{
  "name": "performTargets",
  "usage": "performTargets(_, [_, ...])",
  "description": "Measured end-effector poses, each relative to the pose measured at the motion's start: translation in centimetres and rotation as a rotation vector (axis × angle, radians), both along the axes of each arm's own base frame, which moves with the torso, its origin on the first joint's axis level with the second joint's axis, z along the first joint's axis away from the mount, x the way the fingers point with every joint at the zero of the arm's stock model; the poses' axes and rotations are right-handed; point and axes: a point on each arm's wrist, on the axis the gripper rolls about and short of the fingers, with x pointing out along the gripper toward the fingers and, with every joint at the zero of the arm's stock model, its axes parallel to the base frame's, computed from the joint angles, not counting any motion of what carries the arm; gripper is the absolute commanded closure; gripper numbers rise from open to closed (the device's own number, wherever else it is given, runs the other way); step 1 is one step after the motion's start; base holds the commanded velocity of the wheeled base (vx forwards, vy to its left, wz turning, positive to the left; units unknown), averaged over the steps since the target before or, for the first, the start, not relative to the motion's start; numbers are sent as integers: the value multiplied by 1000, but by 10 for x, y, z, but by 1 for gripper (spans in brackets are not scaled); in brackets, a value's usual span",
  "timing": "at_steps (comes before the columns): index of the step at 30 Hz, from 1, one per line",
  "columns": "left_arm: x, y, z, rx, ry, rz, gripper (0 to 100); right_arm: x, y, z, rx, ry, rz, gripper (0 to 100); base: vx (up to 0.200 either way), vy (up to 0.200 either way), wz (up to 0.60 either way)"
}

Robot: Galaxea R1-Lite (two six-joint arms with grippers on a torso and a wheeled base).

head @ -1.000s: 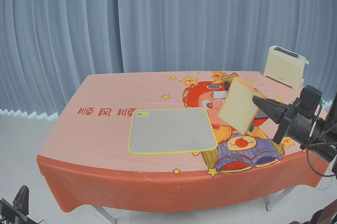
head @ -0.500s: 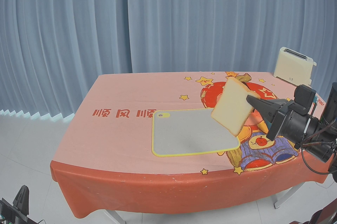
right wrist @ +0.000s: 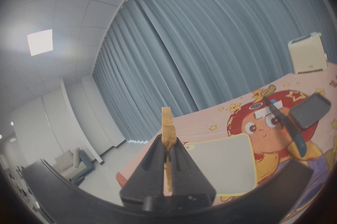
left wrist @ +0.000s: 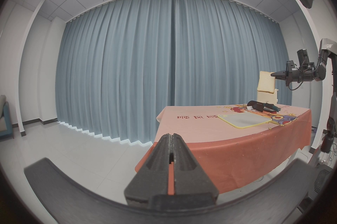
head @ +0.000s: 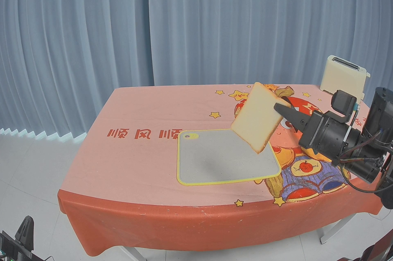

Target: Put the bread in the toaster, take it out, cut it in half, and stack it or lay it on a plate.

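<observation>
Right gripper (head: 281, 107) is clamped on the bread (head: 257, 117), pinching the slice at its upper right edge; in the right wrist view the crust sits squeezed between the two dark fingers (right wrist: 154, 161) and stands up past their tips. The slice hangs in the air, tilted, with its broad face turned toward the head camera and its lowest corner pointing down. From the head view it lies over the far right part of the cutting board (head: 227, 156), not touching it. The board, grey with a yellow rim, lies flat on the table (head: 143, 118), which is covered by an orange cartoon-print cloth. The toaster (head: 344, 76) stands upright at the far right corner of the table, slot upward, well apart from the bread. A knife (right wrist: 286, 122) with a teal handle lies on the cloth to the board's right, just beside a dark flat rectangular piece (right wrist: 310, 110); cannot tell what that piece is. Left gripper (left wrist: 171, 151) hangs low, off the table and well apart from it, fingers pressed together with nothing between them.
</observation>
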Motion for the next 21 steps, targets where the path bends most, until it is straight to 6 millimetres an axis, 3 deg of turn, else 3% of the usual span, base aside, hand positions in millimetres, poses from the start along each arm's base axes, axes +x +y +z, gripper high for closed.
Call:
performTargets(14, [0,0,0,-1,0,0,100,19,27,1,184,44,7,100,0,0,0])
performTargets(21, [0,0,0,-2,0,0,100,22,35,-4,188,43,-3,100,0,200,0])
